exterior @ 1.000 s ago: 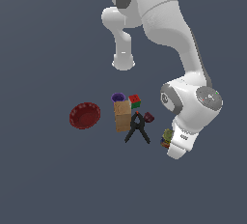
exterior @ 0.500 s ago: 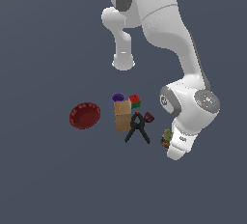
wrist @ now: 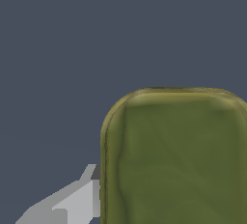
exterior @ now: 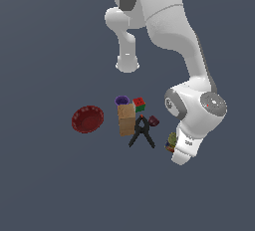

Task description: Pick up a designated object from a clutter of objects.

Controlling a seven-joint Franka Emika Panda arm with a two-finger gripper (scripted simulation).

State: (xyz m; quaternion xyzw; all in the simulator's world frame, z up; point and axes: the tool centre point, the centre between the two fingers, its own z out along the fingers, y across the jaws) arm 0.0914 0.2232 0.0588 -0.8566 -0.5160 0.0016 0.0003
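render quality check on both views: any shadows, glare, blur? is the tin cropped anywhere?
Exterior view: flat even light, no cast shadows on the floor, no glare, sharp; the tin is mostly hidden behind the hand. Wrist view: sharp, soft shading on the olive lid, no glare; the tin fills the frame's corner and is cropped, one finger beside it.

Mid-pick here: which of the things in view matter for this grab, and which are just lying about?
Matter for the grab:
- tin, olive-yellow lid, close under the wrist camera
- hand, low beside the tin

Just lying about:
- red ribbed bowl
- tan box
- purple cup
- red-green cube
- black clamp
- maroon cup
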